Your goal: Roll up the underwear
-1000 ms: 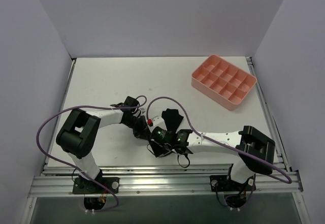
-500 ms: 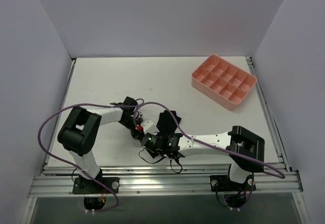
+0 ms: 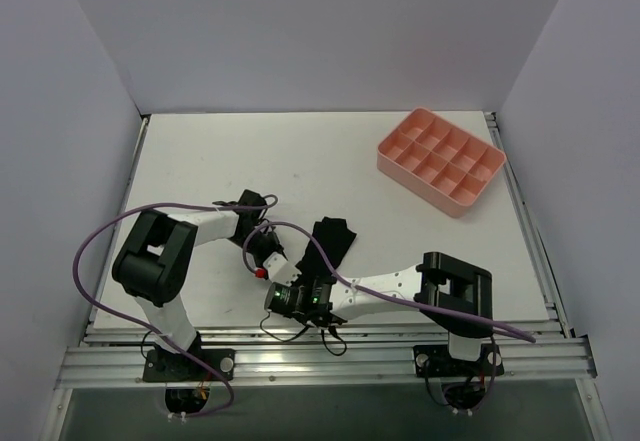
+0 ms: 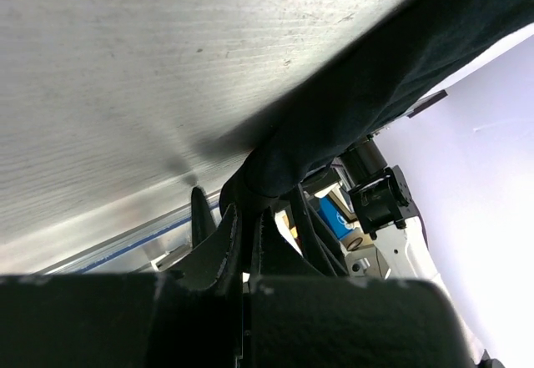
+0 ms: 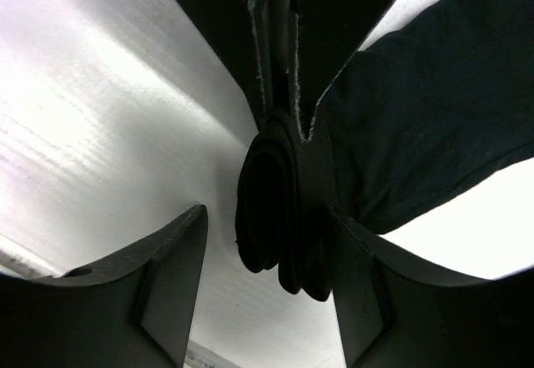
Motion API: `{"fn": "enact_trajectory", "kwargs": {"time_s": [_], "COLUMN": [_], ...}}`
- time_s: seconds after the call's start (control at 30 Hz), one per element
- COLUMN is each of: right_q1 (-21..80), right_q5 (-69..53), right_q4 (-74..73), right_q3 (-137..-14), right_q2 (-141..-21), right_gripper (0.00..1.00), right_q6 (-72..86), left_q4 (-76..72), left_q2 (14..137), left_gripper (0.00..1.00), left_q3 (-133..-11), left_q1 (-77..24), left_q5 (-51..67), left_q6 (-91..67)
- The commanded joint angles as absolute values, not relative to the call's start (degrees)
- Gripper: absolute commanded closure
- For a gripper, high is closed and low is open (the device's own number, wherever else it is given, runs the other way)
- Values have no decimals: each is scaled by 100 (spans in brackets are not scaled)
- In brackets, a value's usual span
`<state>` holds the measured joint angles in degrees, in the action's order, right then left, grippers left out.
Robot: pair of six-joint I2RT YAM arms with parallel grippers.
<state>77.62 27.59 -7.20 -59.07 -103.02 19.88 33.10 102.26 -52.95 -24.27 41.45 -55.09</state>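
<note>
The underwear point(image 3: 333, 233) is a black cloth lying near the table's front middle. In the right wrist view its near end is wound into a tight roll point(image 5: 279, 218), and the rest of the underwear point(image 5: 434, 109) spreads flat to the right. My left gripper point(image 4: 248, 209) is shut on that rolled end, its two fingers point(image 5: 275, 42) coming down onto the roll from above. My right gripper point(image 5: 267, 212) is open, one finger on each side of the roll; the left finger point(image 5: 171, 276) stands clear of the cloth. From above, both grippers point(image 3: 292, 273) meet at the cloth's near left corner.
A pink compartment tray point(image 3: 440, 158) sits at the back right, far from both arms. Purple cables point(image 3: 110, 231) loop off the arms over the table's left and front. The metal front rail point(image 3: 300, 356) runs just in front of the right gripper.
My right arm has swung left and toward the front edge, bringing its open jaws around the rolled end. The left gripper stayed shut on the cloth and shifted slightly.
</note>
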Motion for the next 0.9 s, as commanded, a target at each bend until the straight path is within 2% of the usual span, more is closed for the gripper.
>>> {"fn": "enact_trajectory", "kwargs": {"time_s": [0.0,0.03,0.1,0.2,0.3,0.37,0.43,0.47,0.5,0.6,0.67,0.87], "right_q1": [7796,7813,7831,7814,7787,7770,7708,7656,7586,7129,6735,5951], "right_q5": [3348,3375,3358,3226,3217,3051,2666,2498,2270,1014,111,-1413], "right_q4": [-1116,-1116,-1090,-941,-949,-879,-774,-747,-712,-545,-413,-413], "right_q3": [-6108,-6108,-6065,-5933,-5915,-5889,-5880,-5880,-5854,-5731,-5661,-5721], "right_q2": [-10459,-10433,-10345,-10125,-10142,-10169,-10082,-10038,-9968,-9651,-9449,-9597], "right_gripper": [50,59,67,85,100,100,100,100,100,100,100,100], "right_q6": [2118,2136,2171,2136,2048,1873,1706,1688,1670,1731,1810,1846], "left_q4": [3445,3428,3366,3340,3252,3278,3339,3505,3629,4235,4490,4194], "left_q2": [10292,10292,10292,10283,10309,10318,10283,10231,10187,10081,9994,9879], "left_gripper": [98,98,98,98,98,95,88,82,71,55,51,47], "left_q3": [-5423,-5388,-5361,-5335,-5265,-5265,-5300,-5352,-5483,-5852,-5967,-5714], "left_q1": [-2364,-2356,-2329,-2285,-2268,-2250,-2163,-2110,-2040,-1750,-1583,-1336], "left_q5": [4324,4359,4368,4403,4544,4579,4544,4483,4291,3677,3403,3199], "left_q6": [-5625,-5642,-5660,-5625,-5625,-5573,-5450,-5380,-5161,-4582,-4334,-4122]}}
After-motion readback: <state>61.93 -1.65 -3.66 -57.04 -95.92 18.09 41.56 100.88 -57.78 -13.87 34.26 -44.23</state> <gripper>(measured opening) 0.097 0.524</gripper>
